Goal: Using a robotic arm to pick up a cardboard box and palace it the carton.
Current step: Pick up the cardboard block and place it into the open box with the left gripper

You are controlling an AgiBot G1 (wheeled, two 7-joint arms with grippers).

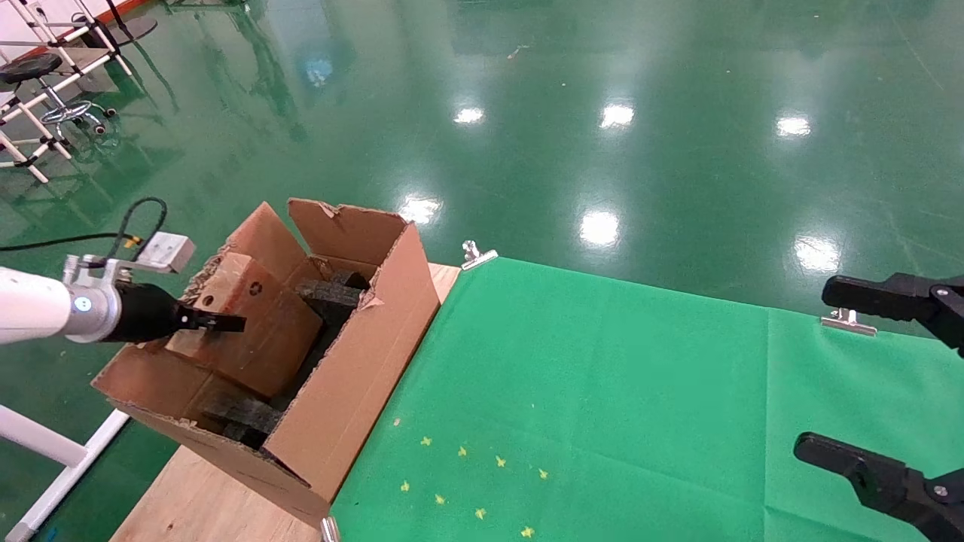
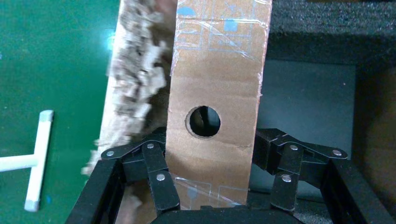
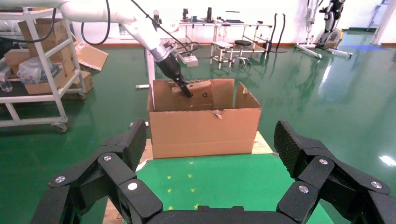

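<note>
Left pincer [image 1: 215, 322] on the robotic arm [image 1: 45, 305] is pinching the cardboard box [image 1: 248, 320] from both sides. It holds the box inside the carton [image 1: 354, 361], near the wall on the 9 o'clock side. The box is tilted, with its long side running from 1 o'clock down to 7 o'clock, and it leans on the black foam blocks [image 1: 331, 297]. I think it needs to go down flatter before letting go. Right pincer [image 1: 843, 376] waits spread wide, far off at 3 o'clock.
</note>
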